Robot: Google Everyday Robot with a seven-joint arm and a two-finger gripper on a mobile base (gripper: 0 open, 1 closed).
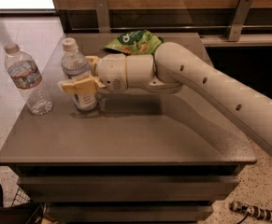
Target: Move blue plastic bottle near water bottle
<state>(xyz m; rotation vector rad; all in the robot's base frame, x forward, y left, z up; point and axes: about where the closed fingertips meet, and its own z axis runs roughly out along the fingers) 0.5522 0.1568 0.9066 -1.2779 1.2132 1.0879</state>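
The blue plastic bottle (77, 70) stands upright on the grey table (140, 134), left of centre, with a white cap and pale label. My gripper (81, 85) reaches in from the right and its cream fingers (75, 86) are open around the bottle's lower body. The bottle's base rests on the table top. The water bottle (27, 80) stands upright a short way to the left, near the table's left edge, clear and ribbed with a red, white and blue label band. A small gap separates the two bottles.
A green snack bag (133, 42) lies at the back of the table behind my arm. My arm (210, 87) spans the right half of the table. A wooden wall with metal brackets (240, 15) runs behind. A dark basket (4, 209) sits on the floor, lower left.
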